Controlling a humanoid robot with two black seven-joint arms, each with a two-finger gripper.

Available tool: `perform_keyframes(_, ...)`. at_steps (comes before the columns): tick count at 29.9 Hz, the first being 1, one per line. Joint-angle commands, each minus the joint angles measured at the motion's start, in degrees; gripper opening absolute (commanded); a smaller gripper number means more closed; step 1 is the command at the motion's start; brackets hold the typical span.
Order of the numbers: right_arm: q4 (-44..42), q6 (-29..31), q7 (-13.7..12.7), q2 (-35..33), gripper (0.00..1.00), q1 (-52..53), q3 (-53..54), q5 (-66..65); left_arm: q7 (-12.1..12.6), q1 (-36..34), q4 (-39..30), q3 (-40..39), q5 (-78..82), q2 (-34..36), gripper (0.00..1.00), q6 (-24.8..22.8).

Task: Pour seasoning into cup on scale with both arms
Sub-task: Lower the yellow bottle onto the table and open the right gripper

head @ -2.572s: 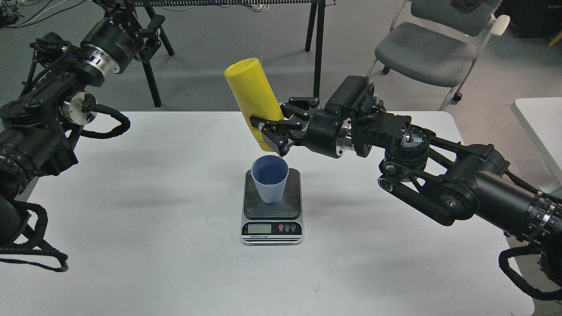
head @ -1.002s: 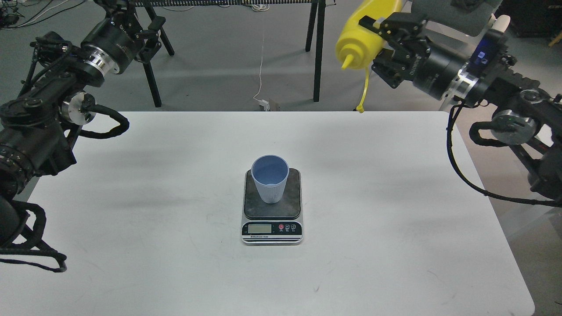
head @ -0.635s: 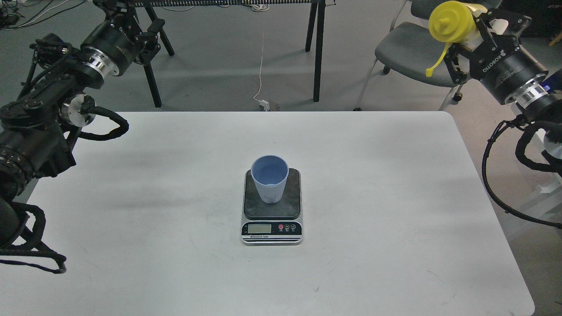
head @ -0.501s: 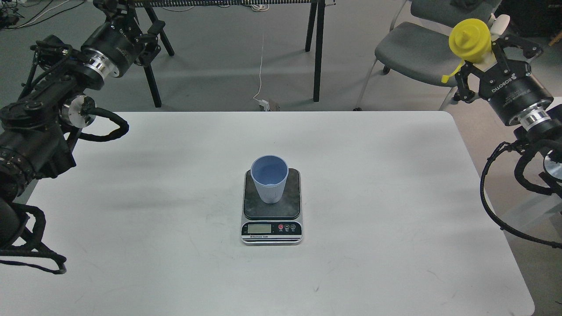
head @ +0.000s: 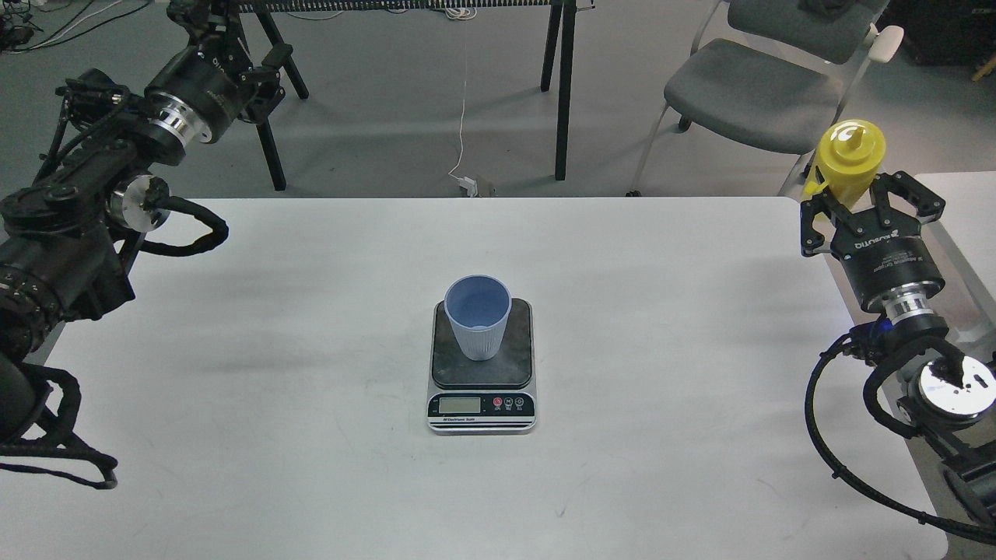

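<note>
While held upright, nozzle up, the yellow seasoning is gripped high on its body by the right pincer beyond the table's right edge, presumably so nothing spills. Well apart, the ribbed light-blue cup is stood on the scale at table centre. Left pincer is raised far left; its spread cannot be told.

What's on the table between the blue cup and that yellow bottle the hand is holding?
Nothing: in the head view, only bare white table lies between the cup, standing on the scale, and the seasoning bottle held upright in the right hand.
</note>
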Motion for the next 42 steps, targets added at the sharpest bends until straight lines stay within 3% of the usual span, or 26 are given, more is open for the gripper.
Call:
perform_keyframes(1, 3.8, 0.0, 0.18, 2.6, 0.37, -5.88, 3.64, 1.49, 0.0, 0.02, 0.0, 0.0, 0.01, -0.02, 0.93, 0.0)
perform_keyframes(13, 4.61, 0.0, 0.27, 10.51, 0.38, -15.29, 6.99, 1.14, 0.0, -0.07, 0.0, 1.75, 0.71, -0.11, 0.93, 0.0)
perform_keyframes(34, -0.67, 0.0, 1.32, 16.4, 0.4, -16.62, 7.25, 0.88, 0.0, -0.07, 0.0, 3.16, 0.89, -0.02, 0.93, 0.0)
perform_keyframes(39, -0.58, 0.0, 1.59, 16.84, 0.57, -16.7, 7.25, 0.88, 0.0, -0.16, 0.0, 3.16, 0.89, -0.02, 0.93, 0.0)
perform_keyframes(40, -0.49, 0.0, 1.5, 16.84, 0.66, -16.7, 7.17, 0.88, 0.0, -0.16, 0.0, 3.16, 0.89, -0.02, 0.93, 0.0)
perform_keyframes(42, -0.23, 0.0, 1.5, 16.84, 0.75, -16.7, 6.9, 0.88, 0.0, -0.16, 0.0, 3.16, 0.89, -0.02, 0.93, 0.0)
